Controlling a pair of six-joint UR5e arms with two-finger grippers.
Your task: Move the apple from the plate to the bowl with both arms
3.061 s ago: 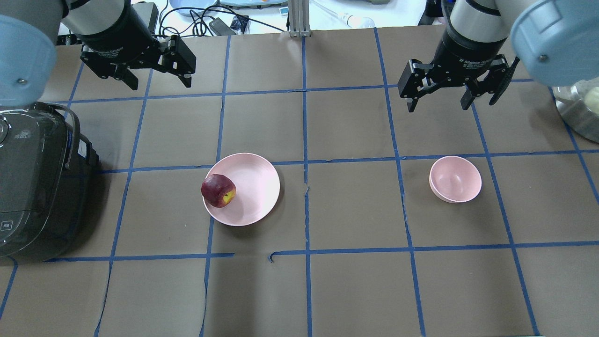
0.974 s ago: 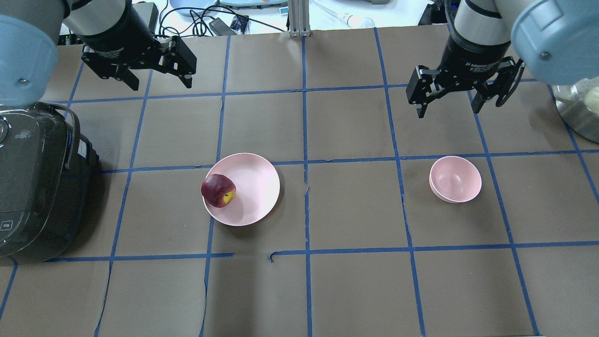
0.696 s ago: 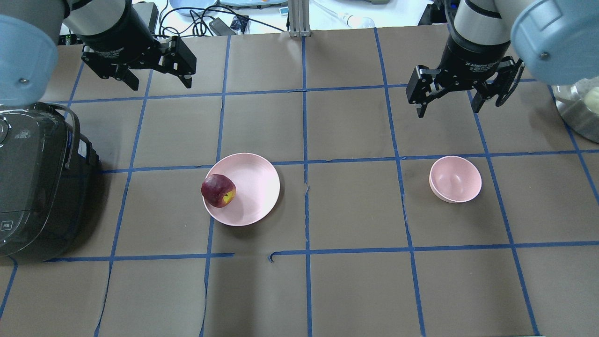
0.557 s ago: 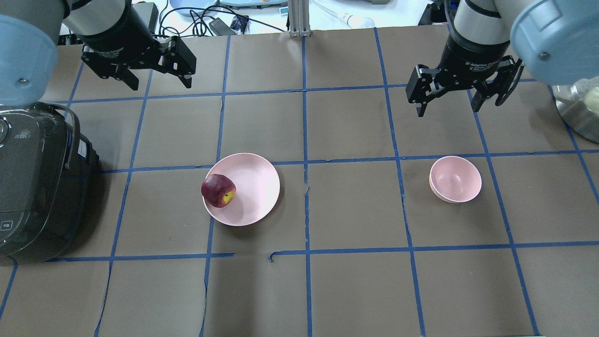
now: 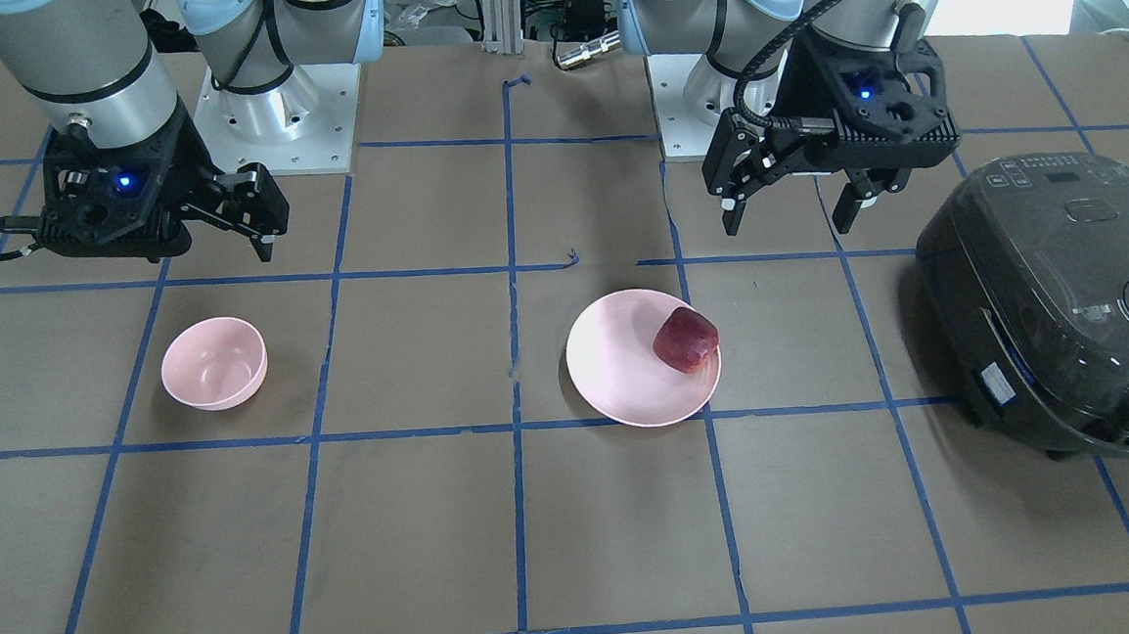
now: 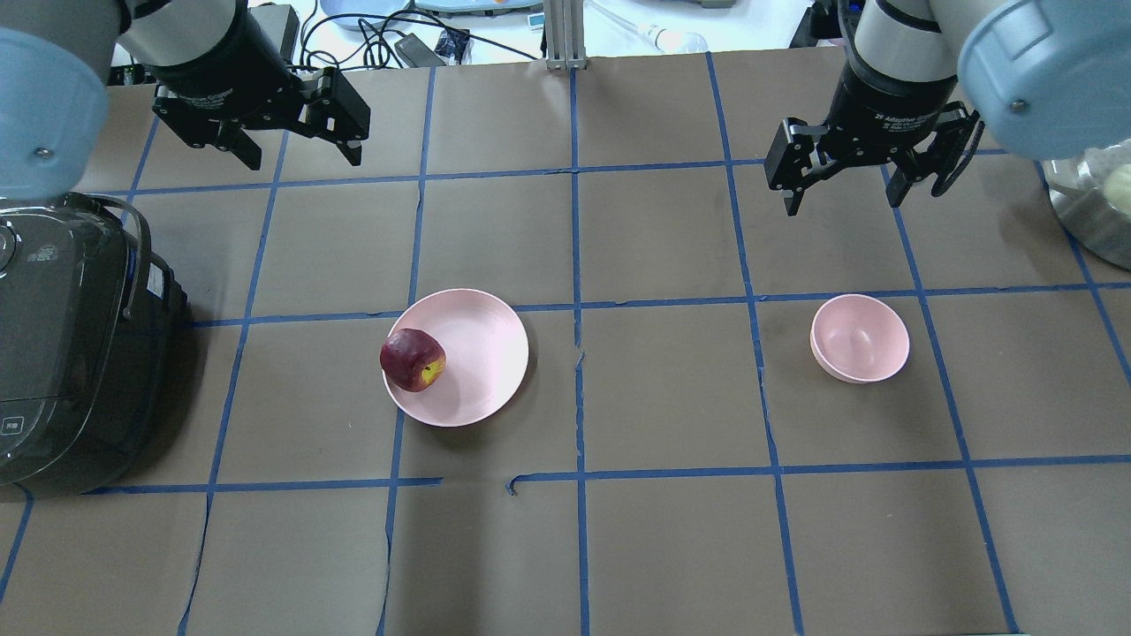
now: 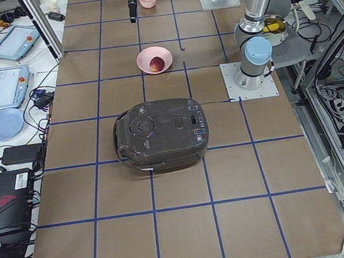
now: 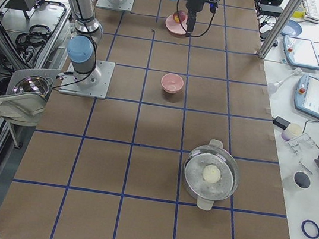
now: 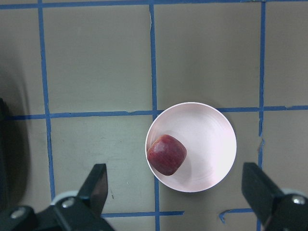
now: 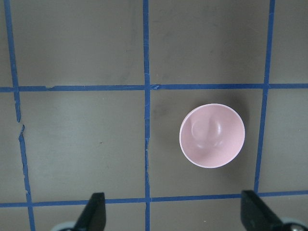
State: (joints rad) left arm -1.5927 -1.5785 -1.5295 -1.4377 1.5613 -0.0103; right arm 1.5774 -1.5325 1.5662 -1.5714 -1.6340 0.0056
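Observation:
The dark red apple [image 6: 413, 359] lies on the left edge of the flat pink plate [image 6: 482, 353], left of the table's middle. The small pink bowl [image 6: 860, 338] stands empty to the right. My left gripper [image 6: 303, 155] is open and empty, high above the table, beyond the plate. Its wrist view looks straight down on the apple [image 9: 166, 154] and the plate [image 9: 207, 144]. My right gripper [image 6: 841, 199] is open and empty, high beyond the bowl. Its wrist view shows the bowl [image 10: 212, 135] below.
A dark rice cooker [image 6: 62, 353] stands at the table's left edge, close to the plate's side. A steel pot [image 6: 1096, 212] holding a pale round thing sits at the right edge. An aluminium post [image 6: 558, 35] stands at the far middle edge.
Over three seconds the right gripper has shifted slightly to the right, staying open. The left gripper, apple, plate and bowl have not moved.

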